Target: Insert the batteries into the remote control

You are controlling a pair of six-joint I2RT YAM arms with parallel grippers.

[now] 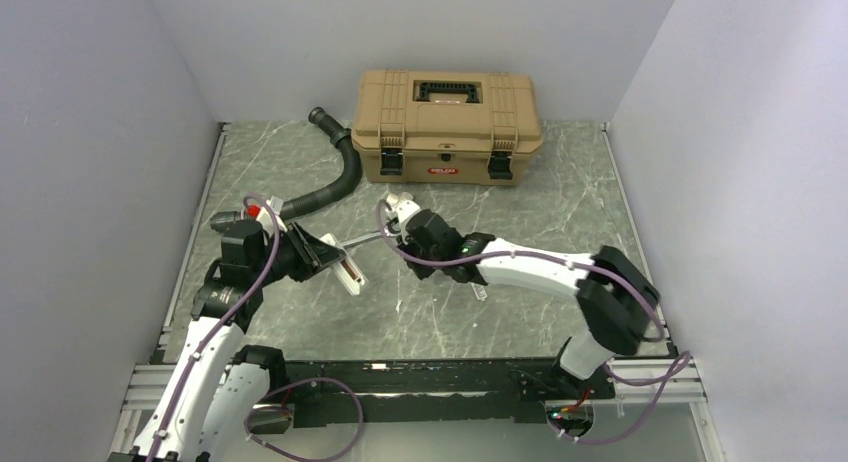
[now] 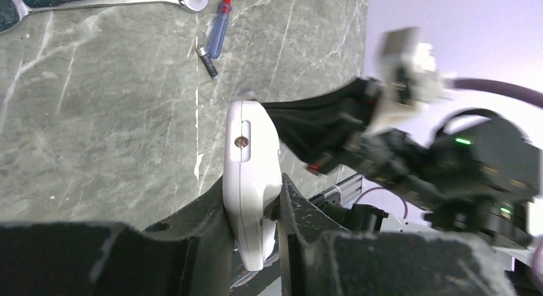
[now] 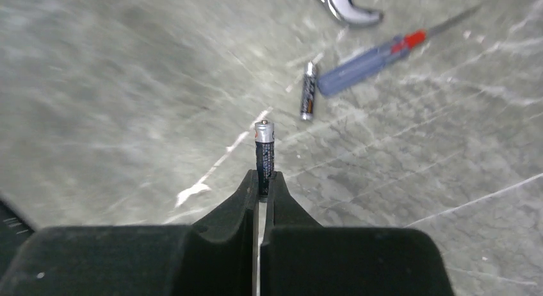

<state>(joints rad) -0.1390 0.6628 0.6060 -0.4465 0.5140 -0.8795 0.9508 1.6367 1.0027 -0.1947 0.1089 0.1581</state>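
Observation:
My left gripper (image 1: 325, 254) is shut on the white remote control (image 1: 350, 274) and holds it above the table. In the left wrist view the remote control (image 2: 251, 174) stands edge-on between the jaws of that gripper (image 2: 253, 195). My right gripper (image 3: 263, 178) is shut on the lower end of a black battery (image 3: 264, 152), silver tip pointing away. In the top view the right gripper (image 1: 395, 240) is just right of the remote. A second battery (image 3: 308, 98) lies on the table and also shows in the left wrist view (image 2: 207, 60).
A blue-handled screwdriver (image 3: 378, 56) and a silver wrench (image 3: 349, 8) lie beyond the loose battery. A tan toolbox (image 1: 447, 122) stands at the back and a black ribbed hose (image 1: 335, 177) curves at back left. White walls close in the marbled table (image 1: 560, 202).

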